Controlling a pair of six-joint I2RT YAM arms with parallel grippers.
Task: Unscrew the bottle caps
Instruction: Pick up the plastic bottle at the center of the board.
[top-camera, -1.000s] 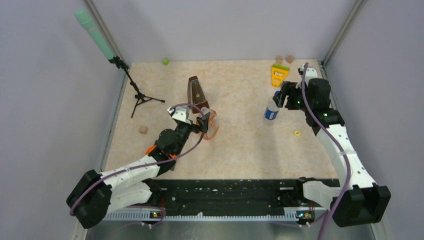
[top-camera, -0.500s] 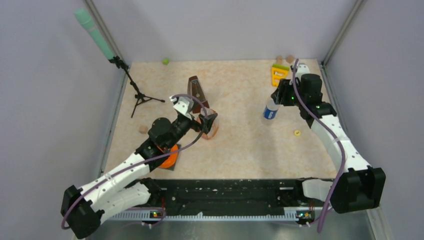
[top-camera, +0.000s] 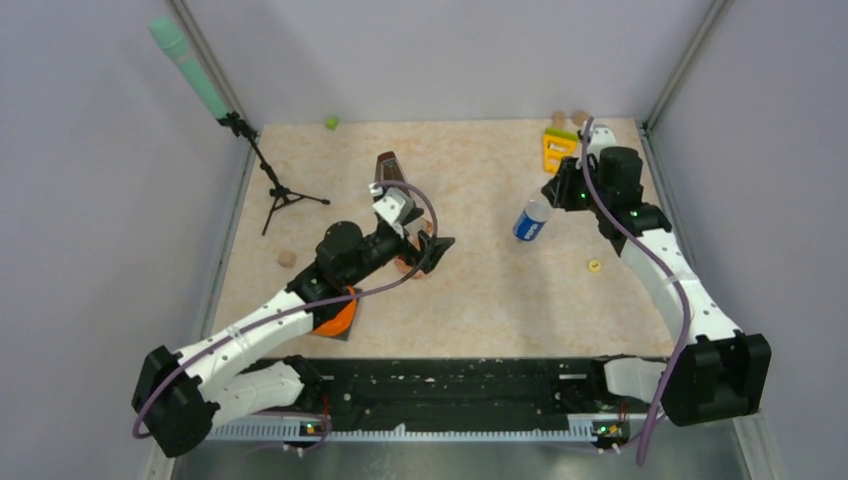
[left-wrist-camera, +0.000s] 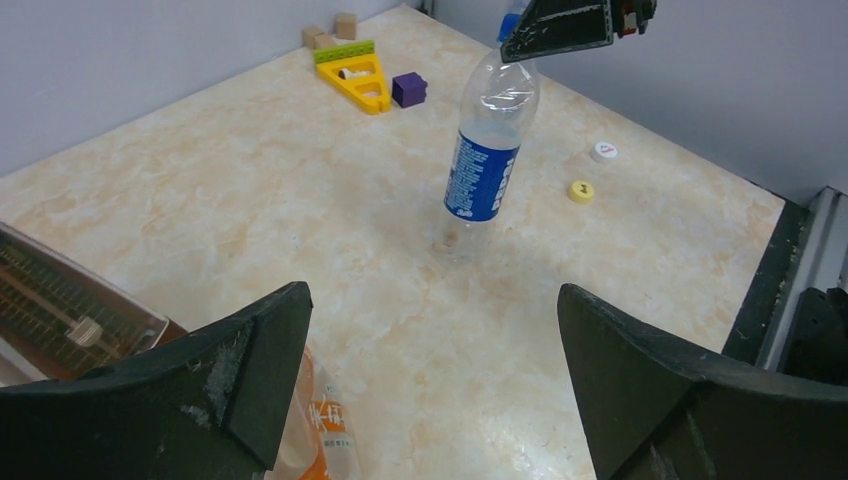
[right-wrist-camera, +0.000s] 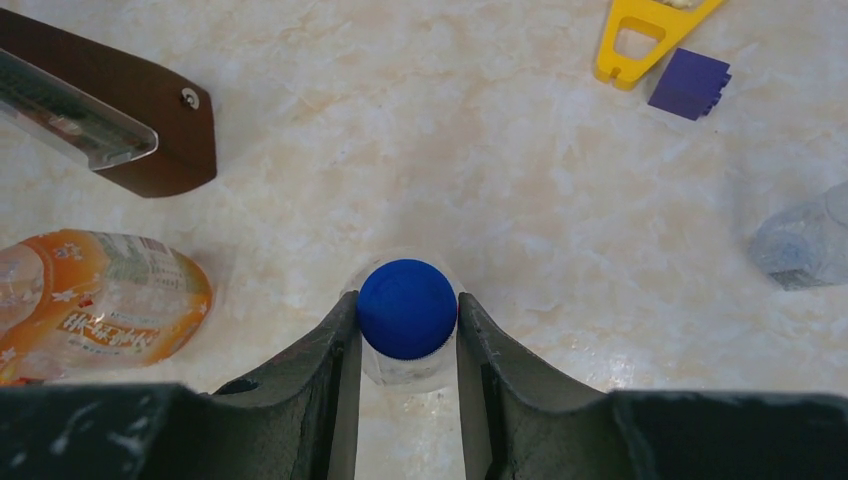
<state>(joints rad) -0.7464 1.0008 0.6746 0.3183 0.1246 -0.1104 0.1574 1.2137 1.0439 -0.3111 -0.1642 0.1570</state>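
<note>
My right gripper (right-wrist-camera: 408, 306) is shut on the blue cap (right-wrist-camera: 408, 308) of the slim blue-label bottle (top-camera: 530, 221), one finger (right-wrist-camera: 338, 350) on each side. The bottle stands tilted on the table; the left wrist view shows its label (left-wrist-camera: 484, 178) under the right gripper (left-wrist-camera: 570, 22). My left gripper (left-wrist-camera: 430, 370) hangs open and empty near the squat orange-tinted bottle (right-wrist-camera: 95, 300), which stands upright and shows by the left finger (left-wrist-camera: 315, 430). A yellow cap (left-wrist-camera: 581, 190) and a white cap (left-wrist-camera: 603, 151) lie loose on the table. A clear unlabelled bottle (right-wrist-camera: 805, 245) sits at the right edge.
A brown metronome (top-camera: 388, 170) stands behind the left gripper. A yellow triangular toy (right-wrist-camera: 640, 30) and a purple block (right-wrist-camera: 690, 83) lie at the back right, with tan wooden pieces (top-camera: 567, 118) behind. A microphone tripod (top-camera: 280, 195) and a wooden block (top-camera: 287, 258) are at the left.
The right gripper closed onto the blue cap, and the bottle now leans with its base shifted left. The left arm swung right, past the orange bottle.
</note>
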